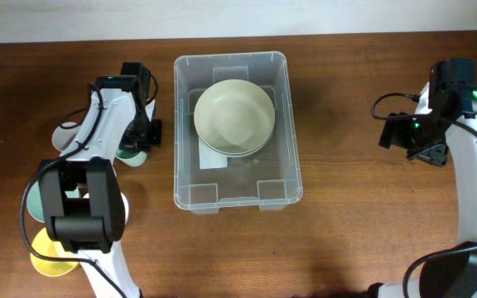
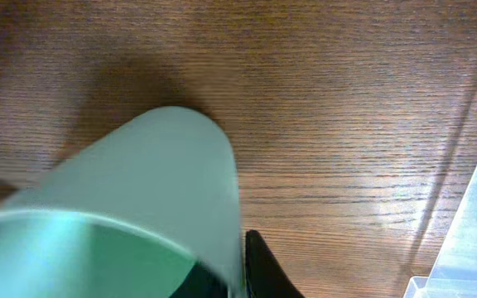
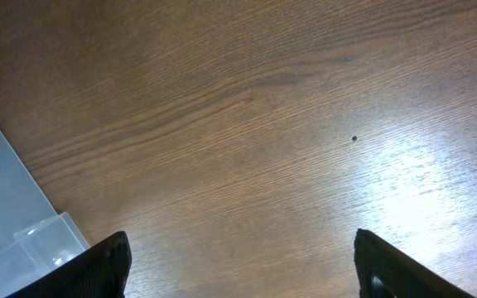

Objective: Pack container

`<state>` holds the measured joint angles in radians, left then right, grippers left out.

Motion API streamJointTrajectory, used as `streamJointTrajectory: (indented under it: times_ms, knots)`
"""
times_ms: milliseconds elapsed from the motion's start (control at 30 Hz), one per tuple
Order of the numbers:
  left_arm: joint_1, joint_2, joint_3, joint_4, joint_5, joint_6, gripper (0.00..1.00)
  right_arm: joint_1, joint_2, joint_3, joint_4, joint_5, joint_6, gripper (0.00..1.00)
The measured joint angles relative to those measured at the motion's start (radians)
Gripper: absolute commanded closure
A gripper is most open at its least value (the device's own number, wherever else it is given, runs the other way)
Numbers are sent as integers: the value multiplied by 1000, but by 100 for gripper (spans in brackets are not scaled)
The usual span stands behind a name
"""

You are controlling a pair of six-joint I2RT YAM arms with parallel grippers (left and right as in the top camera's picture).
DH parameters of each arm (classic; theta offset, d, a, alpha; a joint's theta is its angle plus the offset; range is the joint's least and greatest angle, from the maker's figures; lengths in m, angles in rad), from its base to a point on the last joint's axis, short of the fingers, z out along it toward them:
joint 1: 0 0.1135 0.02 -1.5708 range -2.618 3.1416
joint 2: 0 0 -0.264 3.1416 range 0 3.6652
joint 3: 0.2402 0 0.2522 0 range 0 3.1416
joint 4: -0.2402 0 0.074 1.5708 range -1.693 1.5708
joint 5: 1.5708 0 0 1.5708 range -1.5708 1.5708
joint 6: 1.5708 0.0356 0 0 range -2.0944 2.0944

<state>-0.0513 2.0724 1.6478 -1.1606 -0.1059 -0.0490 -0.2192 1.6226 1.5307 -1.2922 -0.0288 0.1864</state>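
Currently the container (image 1: pixel 278 180), a clear tub, sits mid-desk (image 1: pixel 350 215) btwn the two arms, long side running away from the robot. Two pale cream bowls lie stacked inside it, in the far half, open side up, partly covering the white label (image 1: pixel 214 161) on the base; the near half of the tub shows bare plastic. The left end effector (image 1: pixel 142 142) is just left of the tub's wall, closed on the rim of a green cup (image 2: pixel 139 190). In the left wrist view that cup is tilted, w/ one black finger (image 2: pixel 265 266) against the outside of its wall and a corner of the tub at the frame's right edge. Further left, partly under the arm, are a whitish bowl (image 1: pixel 66 132), a green one (image 1: pixel 33 199) and a yellow one (image 1: pixel 46 255). The right end effector (image 3: pixel 240 242) is well apart from the tub on its right side, fingers spread wide, nothing btwn them but wood grain; a tub corner shows at the left of its wrist view.
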Motion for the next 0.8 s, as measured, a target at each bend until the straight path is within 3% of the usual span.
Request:
streamJointTrajectory:
  times_ms: [267,533,667,800]
  knots:
    - [0,0,2,-7,-27,0,100,0,0,0,0,0,0,19]
    - [-40,-98,174,-89,-41,-5,99,0,0,0,0,0,0,20]
    - [-192,-298,236,-85,-16,-74,99,0,0,0,0,0,-1,19]
    - [-399,-344,249,-79,18,-173,100,0,0,0,0,0,0,20]
